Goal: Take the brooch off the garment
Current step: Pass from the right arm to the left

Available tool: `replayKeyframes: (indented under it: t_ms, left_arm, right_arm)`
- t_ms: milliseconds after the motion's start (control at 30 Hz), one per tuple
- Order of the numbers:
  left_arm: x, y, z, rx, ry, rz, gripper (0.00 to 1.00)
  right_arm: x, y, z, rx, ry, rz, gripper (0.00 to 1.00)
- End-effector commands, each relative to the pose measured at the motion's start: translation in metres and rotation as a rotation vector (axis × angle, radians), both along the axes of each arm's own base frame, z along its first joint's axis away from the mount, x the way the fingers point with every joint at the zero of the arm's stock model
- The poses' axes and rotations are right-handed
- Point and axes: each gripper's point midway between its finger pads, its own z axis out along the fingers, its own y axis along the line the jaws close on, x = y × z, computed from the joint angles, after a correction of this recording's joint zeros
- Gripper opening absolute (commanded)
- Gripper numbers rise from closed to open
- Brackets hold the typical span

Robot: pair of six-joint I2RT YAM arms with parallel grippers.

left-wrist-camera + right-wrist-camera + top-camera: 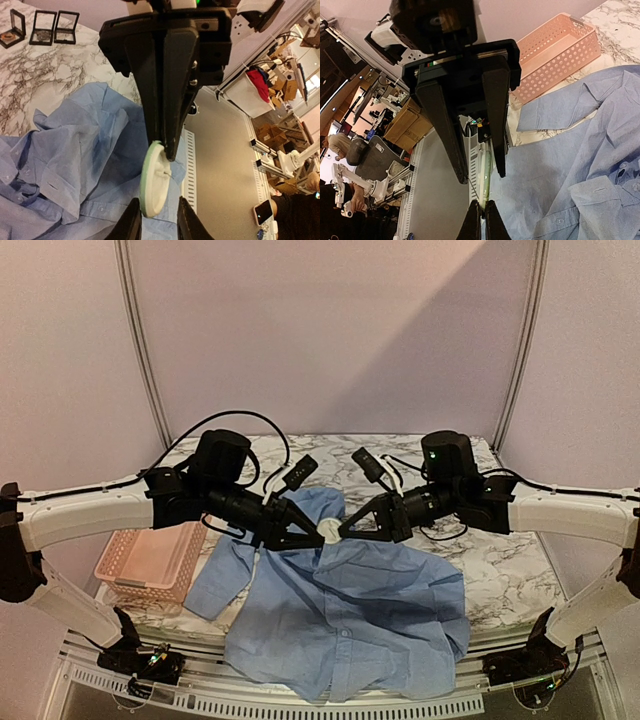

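Pinching the rim of the brooch (pixel 155 186), my right tool (pixel 482 212) has its fingers pressed together on the pale round disc. The brooch hangs edge-on from that grip high above the cloth. My left tool (pixel 312 533) faces it from the other side, jaws part-way apart and straddling the opposite edge of the disc. One finger sits right beside the disc and a sliver of gap shows at the other, so I read it as not clamped.

Beneath both tools, the light blue shirt (pixel 350 630) lies rumpled across the front of the marble desk (pixel 500 560). One sleeve reaches to just beside the pink basket (pixel 150 565) on my left. In the overhead view the fabric lies on the desk below the disc. So I judge the brooch gripped and already freed. What is left is carrying the brooch away.

The fastening itself I cannot see. A thin wire (pixel 167 173) shows on the face of the disc in the left wrist view, and it no longer passes through fabric. Three black-framed cases (pixel 42 27) stand at the far part of the desk, too small for me to make out their contents.
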Motion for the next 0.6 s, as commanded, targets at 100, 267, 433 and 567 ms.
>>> replayKeyframes:
  t_ms: [100,267,433,567]
  left_arm:
    - [0.006,-0.001,-0.003,-0.007,0.019,0.009,0.17]
    - [0.005,-0.002,-0.001,-0.017,0.030,0.000,0.04]
    - [0.005,-0.002,0.000,-0.025,0.033,0.008,0.00]
    - [0.013,0.002,0.003,-0.029,0.005,0.054,0.00]
  right_arm:
    - [-0.010,0.003,0.005,0.001,-0.005,0.043,0.00]
    - [-0.011,0.005,0.005,-0.001,-0.004,0.048,0.00]
    - [-0.002,0.006,0.006,0.013,-0.036,-0.010,0.09]
    - [0.000,0.003,0.011,0.039,-0.047,-0.038,0.32]
